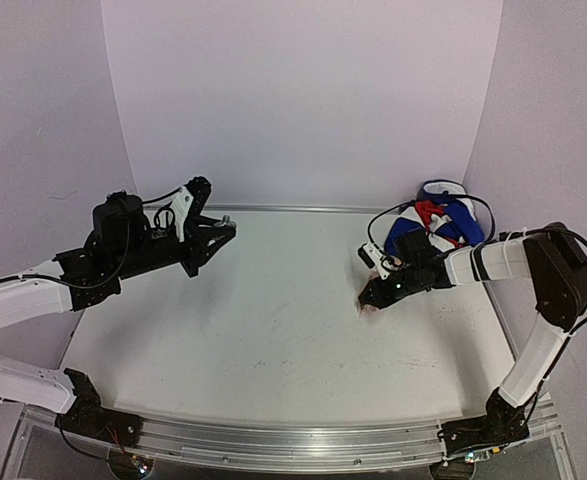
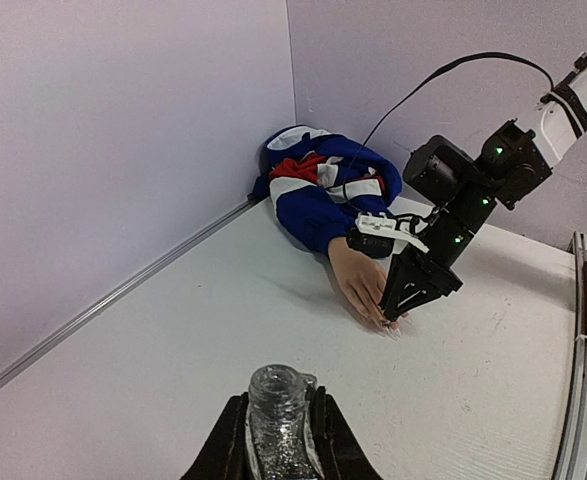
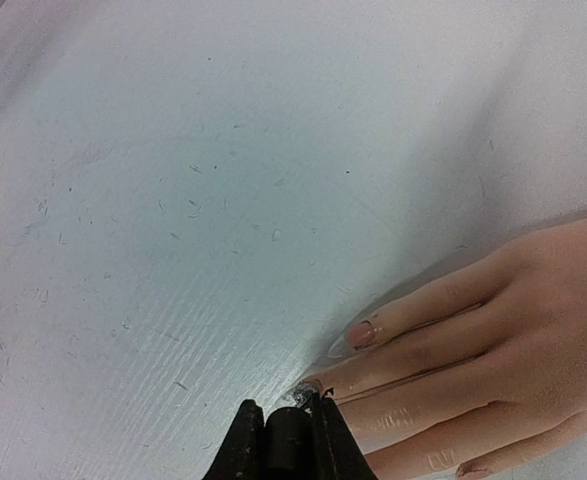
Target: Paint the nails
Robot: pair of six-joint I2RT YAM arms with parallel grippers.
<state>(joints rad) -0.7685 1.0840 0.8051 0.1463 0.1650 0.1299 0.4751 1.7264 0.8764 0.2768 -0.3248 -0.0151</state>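
Here: right gripper low at the mannequin's fingertips, left holding the bottle

The white table (image 1: 273, 330) carries everything. The mannequin hand (image 2: 358, 278) lies flat on it toward the far right corner, fingers pointing to the table's middle, its blue, white and red sleeve (image 2: 318, 195) bunched against the back wall.

The right gripper (image 3: 285, 440) hangs tilted down at the fingertips, jaws clenched on a dark cap (image 3: 285, 448). The left gripper (image 2: 276, 445) is raised well apart on the left side, jaws grasping an uncapped clear bottle (image 2: 276, 415) with glittery contents, held upright.

The nails (image 3: 360, 335) sit at the fingertips just beside the right gripper. One looks pinkish, and a grey speckled patch shows on the fingertip nearest the jaws.
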